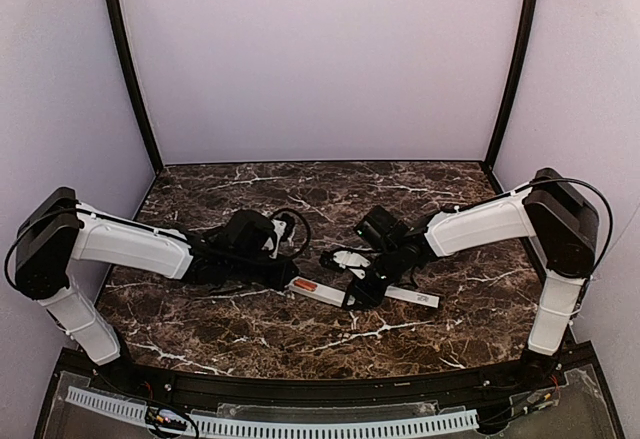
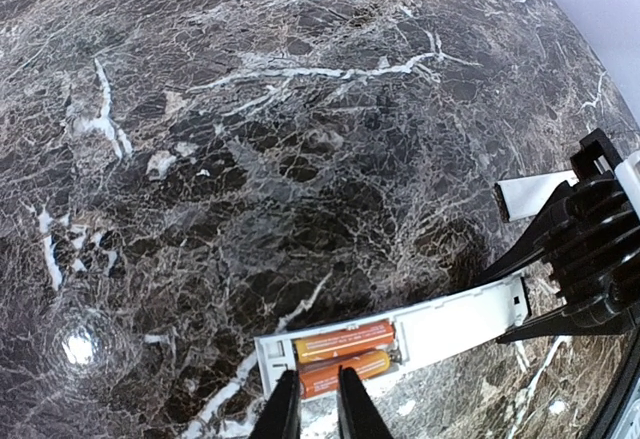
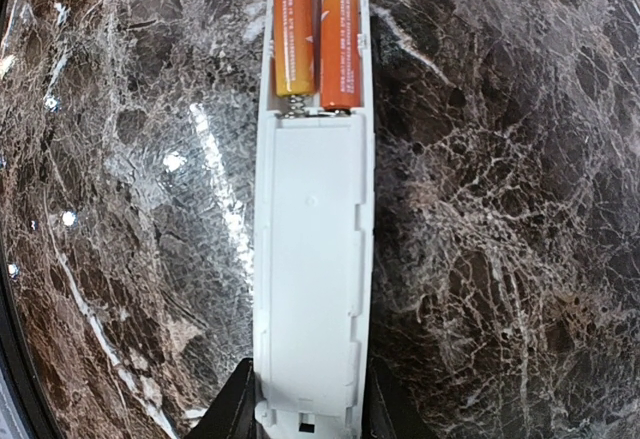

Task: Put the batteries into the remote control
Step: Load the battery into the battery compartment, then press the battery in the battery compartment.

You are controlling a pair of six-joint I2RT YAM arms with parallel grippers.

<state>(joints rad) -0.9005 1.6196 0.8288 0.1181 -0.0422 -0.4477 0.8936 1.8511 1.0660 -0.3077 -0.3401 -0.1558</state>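
The white remote control (image 1: 330, 292) lies on the marble with its battery recess facing up. Two orange batteries (image 2: 345, 342) (image 2: 350, 370) sit side by side in that recess, also seen in the right wrist view (image 3: 316, 29). My left gripper (image 2: 318, 411) hangs at the recess end. Its fingers are almost together, with their tips on the near battery's outer end. My right gripper (image 3: 310, 414) is shut on the opposite end of the remote, one finger on each long side. From above, the left gripper (image 1: 283, 281) and right gripper (image 1: 362, 294) face each other along the remote.
A thin flat white cover strip (image 1: 412, 298) lies on the table just right of the right gripper, also visible behind it (image 2: 530, 192). Dark veined marble (image 1: 250, 329) surrounds everything. Pale walls enclose the table on three sides.
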